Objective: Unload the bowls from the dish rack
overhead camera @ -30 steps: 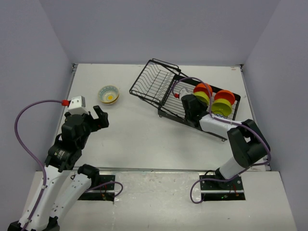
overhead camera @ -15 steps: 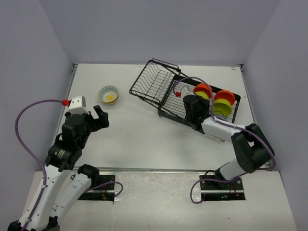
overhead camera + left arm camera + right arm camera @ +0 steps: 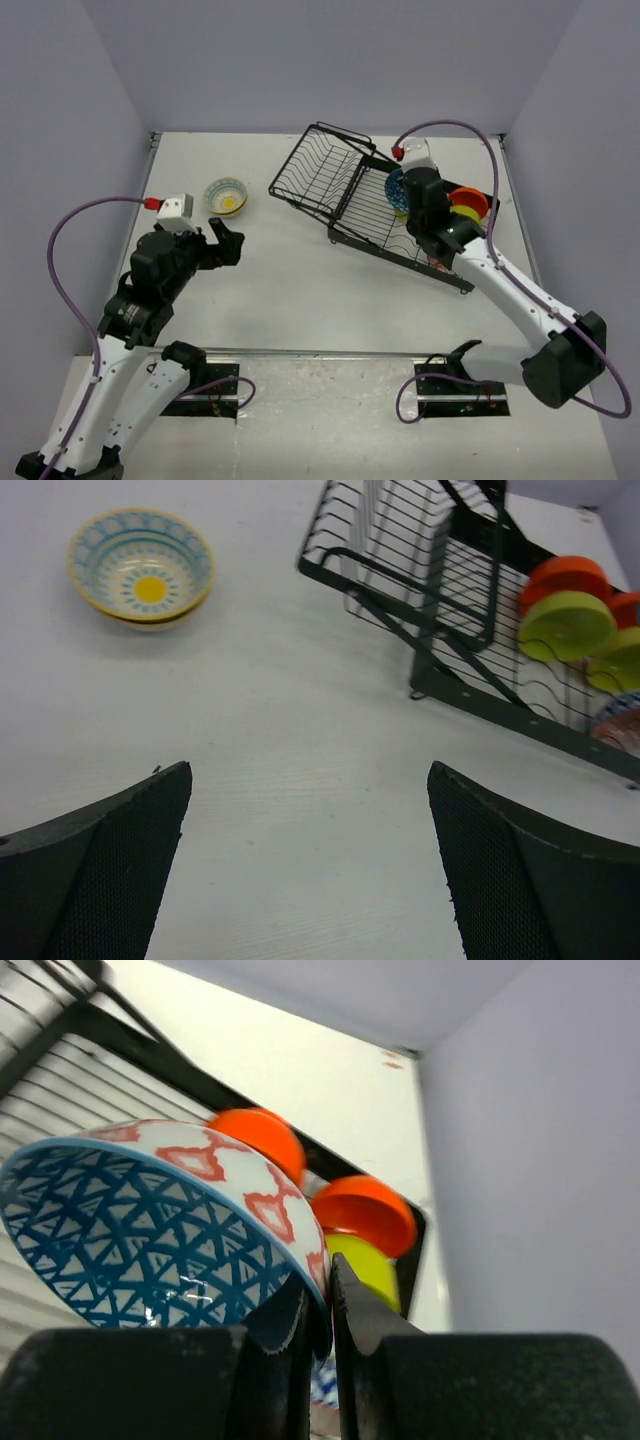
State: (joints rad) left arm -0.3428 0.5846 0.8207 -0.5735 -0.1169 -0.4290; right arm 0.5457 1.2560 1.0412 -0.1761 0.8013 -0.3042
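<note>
My right gripper is shut on the rim of a blue patterned bowl and holds it raised above the black dish rack; the bowl also shows in the top view. Orange bowls and a lime green bowl stand in the rack's right section. In the left wrist view an orange bowl and a lime green bowl show in the rack. A white floral bowl with a yellow centre sits on the table, also in the left wrist view. My left gripper is open and empty above the table.
The white table is walled by grey panels on three sides. The rack's left section holds no bowls. The right arm's purple cable arcs above the rack.
My right gripper has lifted the blue patterned bowl up out of the rack's right section. My left gripper has shifted slightly to the right.
</note>
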